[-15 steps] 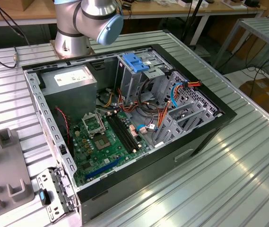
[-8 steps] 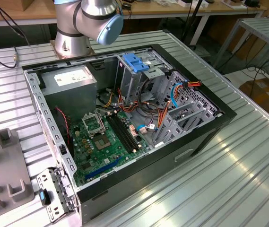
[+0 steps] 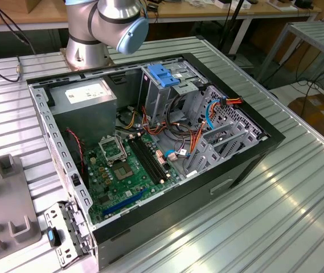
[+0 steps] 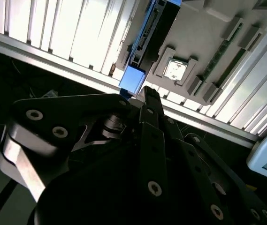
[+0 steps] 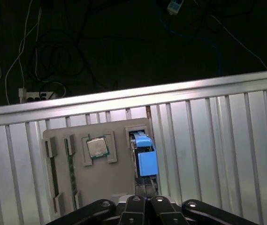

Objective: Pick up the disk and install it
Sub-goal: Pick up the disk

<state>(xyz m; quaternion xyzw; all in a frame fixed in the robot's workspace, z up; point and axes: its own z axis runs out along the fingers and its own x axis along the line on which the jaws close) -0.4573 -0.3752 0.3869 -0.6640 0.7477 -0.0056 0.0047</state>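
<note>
Chiefly, the risk is a bad hold. The disk [image 5: 144, 152] stands on edge in a slot of the tray [image 5: 119, 178], below the fingertips. What faces the gripper [image 5: 146, 186] is a blue plastic rail end, not the metal body. A pinch taken on that plastic alone, or off the disk's middle, would likely let it tilt or slip as it leaves the slot. A pull out of line with the slot could jam it against the slot walls or drag the tray across the table [image 5: 217, 140]. With the jaws as narrow as they stand, a push forward would, I judge, butt the tips into the rail rather than pass on either side of it. The chip [image 5: 97, 147] lies in its own pocket of the tray, off to one side of the tips, and a sideways drift lower down could knock it. Farther off, the case [image 3: 230, 182] is crowded with cables [image 3: 199, 133] around the cage [image 3: 170, 94], so a loosely held disk might snag there or go in crooked. As for the tool, in both wrist views the jaws are drawn together with no gap I can make out, and nothing seems to lie between them. In the second wrist view the gripper [image 4: 146, 96] has its tips, as the picture shows them, beside the blue end of the disk [image 4: 134, 77]. I cannot tell whether they touch it.
</note>
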